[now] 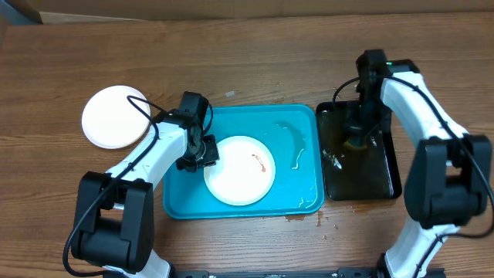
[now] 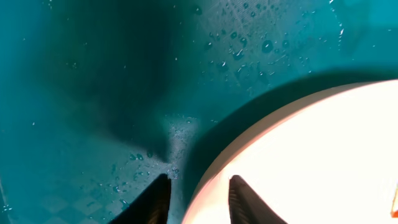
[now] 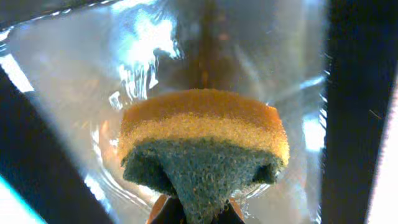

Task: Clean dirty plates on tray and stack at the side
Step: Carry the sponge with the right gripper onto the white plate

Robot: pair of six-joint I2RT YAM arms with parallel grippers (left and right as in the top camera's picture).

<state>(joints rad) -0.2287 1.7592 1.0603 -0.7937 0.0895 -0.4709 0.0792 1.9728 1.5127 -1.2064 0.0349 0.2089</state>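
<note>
A white plate (image 1: 239,170) with a brown-red smear lies in the turquoise tray (image 1: 305,193). My left gripper (image 1: 202,152) is open at the plate's left rim. In the left wrist view its fingers (image 2: 199,186) straddle the rim of the plate (image 2: 311,162), one over the wet tray floor (image 2: 93,93), one over the plate. A second white plate (image 1: 114,116) with no visible smear lies on the table left of the tray. No pale yellow-green plate is in view. My right gripper (image 1: 356,137) is shut on a yellow-and-green sponge (image 3: 205,137).
A narrow black tray (image 1: 363,181) with water in it stands right of the turquoise tray, under my right gripper (image 3: 199,214). A water puddle (image 1: 293,139) lies in the turquoise tray's right part. Drops (image 1: 309,218) wet the table at its front edge.
</note>
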